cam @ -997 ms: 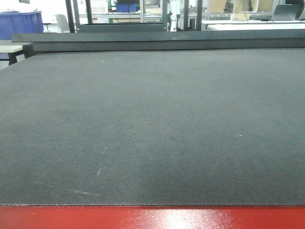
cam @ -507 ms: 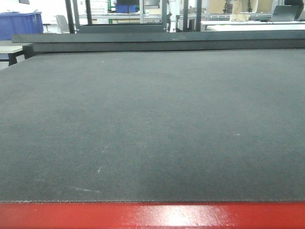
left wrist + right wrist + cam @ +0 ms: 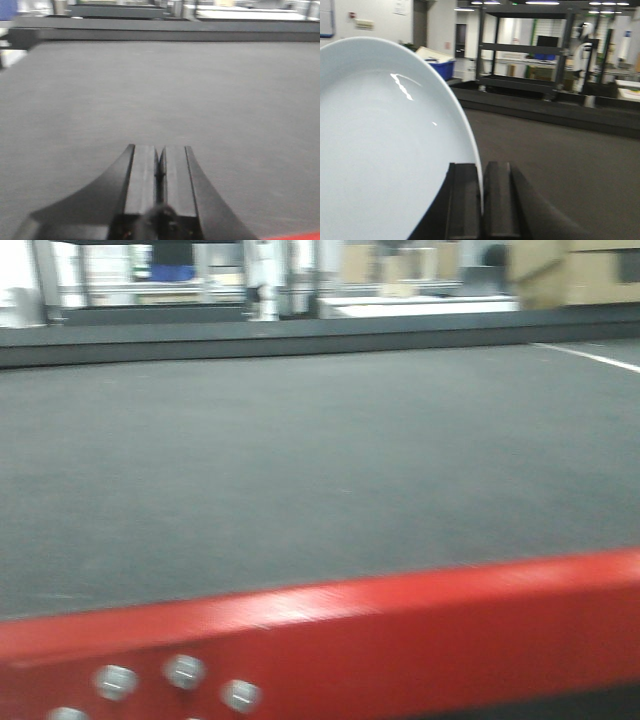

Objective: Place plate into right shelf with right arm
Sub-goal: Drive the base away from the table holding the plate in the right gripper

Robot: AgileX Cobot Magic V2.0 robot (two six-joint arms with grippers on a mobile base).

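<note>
The white glossy plate [image 3: 385, 150] fills the left half of the right wrist view, held on edge. My right gripper [image 3: 482, 167] is shut on the plate's rim, with the thin rim pinched between the two black fingers. My left gripper [image 3: 159, 150] is shut and empty, held low over the dark grey mat [image 3: 150, 90]. Neither gripper nor the plate shows in the front view. The stainless steel right shelf is out of view in all frames.
A dark mat [image 3: 300, 440] covers the table, with a red front edge [image 3: 400, 620] carrying bolts [image 3: 185, 672]. A raised dark ledge [image 3: 300, 335] runs along the back. A black rack [image 3: 520, 47] and a blue bin [image 3: 442, 67] stand far behind. Cardboard boxes [image 3: 570, 270] are at the back right.
The front view has swung to the right and is now blurred. The background has slid left, and the red edge has grown larger and tilted, with bolts now showing.
</note>
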